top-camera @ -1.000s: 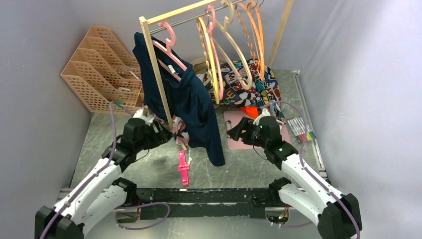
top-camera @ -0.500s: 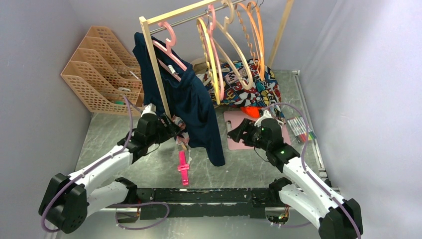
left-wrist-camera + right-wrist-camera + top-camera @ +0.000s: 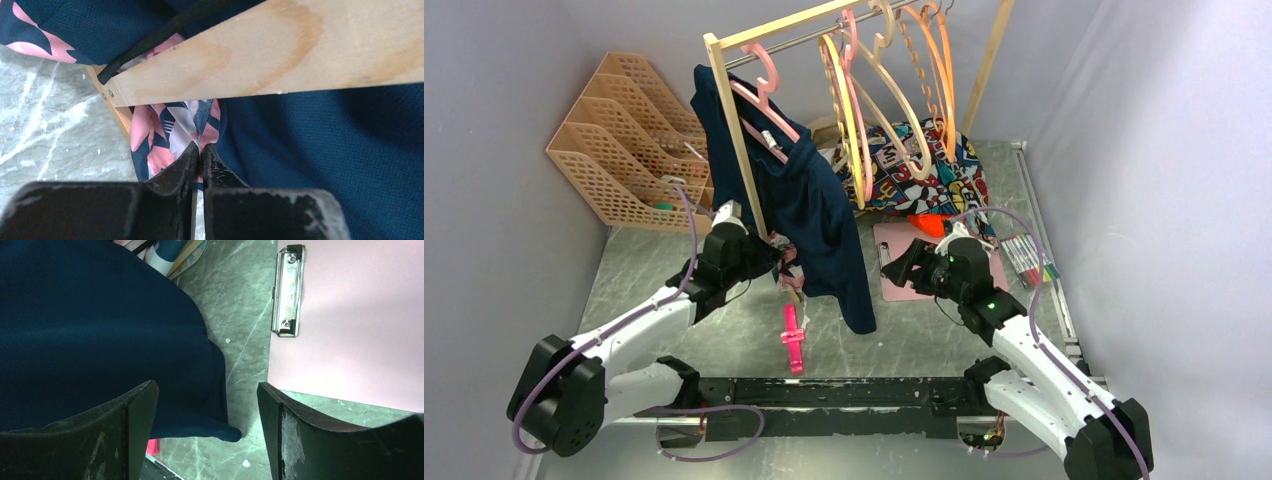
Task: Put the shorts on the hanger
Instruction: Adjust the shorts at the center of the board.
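pinching the shorts (image 3: 165, 125) in my left gripper (image 3: 200, 150), clamped tight on a fold under the wooden post (image 3: 280, 45), i judge this the pickup, with a lift toward the railed hanger (image 3: 844, 135) next, my right gripper (image 3: 206, 387) wide and empty.

At rack post (image 3: 280, 55) foot: shorts (image 3: 160, 135), touching hanging garment (image 3: 824, 220) on its left. Clipboard (image 3: 350, 325) right of garment; file trays (image 3: 614, 140) back left.
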